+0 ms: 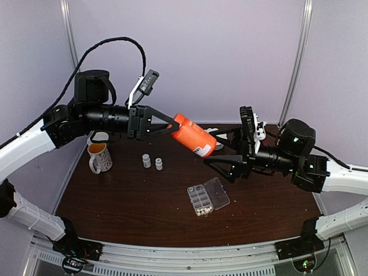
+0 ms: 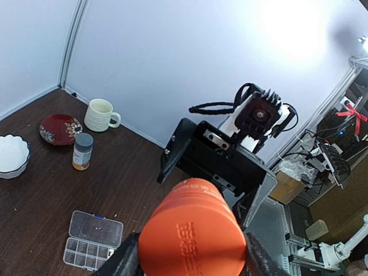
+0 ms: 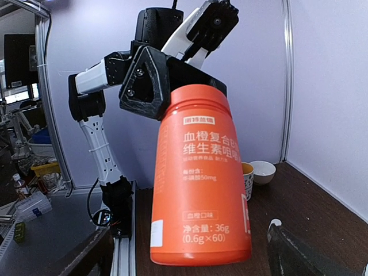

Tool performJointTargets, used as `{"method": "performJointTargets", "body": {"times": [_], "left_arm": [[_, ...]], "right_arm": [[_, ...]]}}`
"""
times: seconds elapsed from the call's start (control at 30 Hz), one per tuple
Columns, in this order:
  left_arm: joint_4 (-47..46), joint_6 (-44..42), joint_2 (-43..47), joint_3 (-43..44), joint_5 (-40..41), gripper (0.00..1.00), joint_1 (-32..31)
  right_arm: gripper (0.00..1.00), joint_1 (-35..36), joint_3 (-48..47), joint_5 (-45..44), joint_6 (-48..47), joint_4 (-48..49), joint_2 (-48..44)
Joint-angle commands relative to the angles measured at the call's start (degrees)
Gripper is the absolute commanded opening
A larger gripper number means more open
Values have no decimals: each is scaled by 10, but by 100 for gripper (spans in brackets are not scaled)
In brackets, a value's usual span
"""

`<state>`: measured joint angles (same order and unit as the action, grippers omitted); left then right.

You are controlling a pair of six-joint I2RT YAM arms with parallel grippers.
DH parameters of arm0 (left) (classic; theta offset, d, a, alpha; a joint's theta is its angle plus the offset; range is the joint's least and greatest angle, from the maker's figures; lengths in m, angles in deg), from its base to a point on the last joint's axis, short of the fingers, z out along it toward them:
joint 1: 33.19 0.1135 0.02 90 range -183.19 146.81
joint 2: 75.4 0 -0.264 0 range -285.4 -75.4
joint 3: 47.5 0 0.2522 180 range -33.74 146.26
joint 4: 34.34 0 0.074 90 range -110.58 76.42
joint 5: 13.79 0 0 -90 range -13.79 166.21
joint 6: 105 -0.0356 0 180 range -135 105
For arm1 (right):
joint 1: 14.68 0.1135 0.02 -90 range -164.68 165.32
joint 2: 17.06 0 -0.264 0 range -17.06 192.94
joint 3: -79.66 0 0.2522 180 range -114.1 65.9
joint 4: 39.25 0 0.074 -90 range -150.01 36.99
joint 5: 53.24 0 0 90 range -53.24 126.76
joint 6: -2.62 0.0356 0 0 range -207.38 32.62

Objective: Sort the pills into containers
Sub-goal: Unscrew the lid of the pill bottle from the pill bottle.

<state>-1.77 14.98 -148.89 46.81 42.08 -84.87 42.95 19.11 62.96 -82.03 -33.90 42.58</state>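
1. The left pincer (image 1: 174,123) grips an orange bottle (image 1: 194,137) by one end, holding it tilted in the air above the table (image 1: 115,201).
2. The right pincer (image 1: 214,150) stands wide open around the bottle's free end, apparently not clamping it.
3. Below, the clear box (image 1: 218,194) lies open, and a few pills (image 1: 201,211) sit at its near end.
4. Sorting seems barely begun, since most cells (image 1: 198,198) look empty.

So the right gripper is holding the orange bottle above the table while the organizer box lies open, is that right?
Not quite: the left gripper holds the orange bottle, as the top external view shows; the organizer box does lie open.
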Motion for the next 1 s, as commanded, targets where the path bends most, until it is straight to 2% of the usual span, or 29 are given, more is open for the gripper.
{"method": "performJointTargets", "body": {"times": [0.0, 0.17, 0.2, 0.27, 0.37, 0.43, 0.53, 0.57, 0.6, 0.67, 0.87, 0.97], "left_arm": [[-59, 24, 17, -9, -19, 32, 3], [-73, 40, 25, -23, -15, 31, 3], [-77, 43, 28, -26, -15, 31, 3], [-84, 48, 31, -31, -15, 29, 3], [-87, 53, 33, -33, -14, 29, 3], [-88, 56, 36, -35, -12, 28, 3], [-89, 61, 41, -37, -8, 28, 3], [-90, 63, 43, -38, -8, 27, 3], [-91, 65, 46, -40, -7, 26, 3], [-97, 72, 53, -49, -2, 26, 3], [-113, 90, 70, -80, 13, 26, 3], [-115, 93, 69, -82, 11, 25, 3]], "right_arm": [[92, 18, -24, -43, -32, 4, 6], [71, 23, -15, -49, -33, 40, 8], [69, 23, -16, -51, -34, 40, 9], [69, 23, -20, -48, -40, 37, 14], [85, 24, -29, -45, -45, 18, 20], [90, 24, -32, -47, -46, 4, 24], [84, 25, -30, -47, -63, 1, 25], [79, 25, -30, -47, -63, 3, 25], [69, 25, -31, -45, -64, 4, 25], [61, 25, -34, -42, -66, 6, 24], [61, 25, -44, -34, -78, 11, 28], [73, 25, -50, -31, -79, 11, 33]]}}
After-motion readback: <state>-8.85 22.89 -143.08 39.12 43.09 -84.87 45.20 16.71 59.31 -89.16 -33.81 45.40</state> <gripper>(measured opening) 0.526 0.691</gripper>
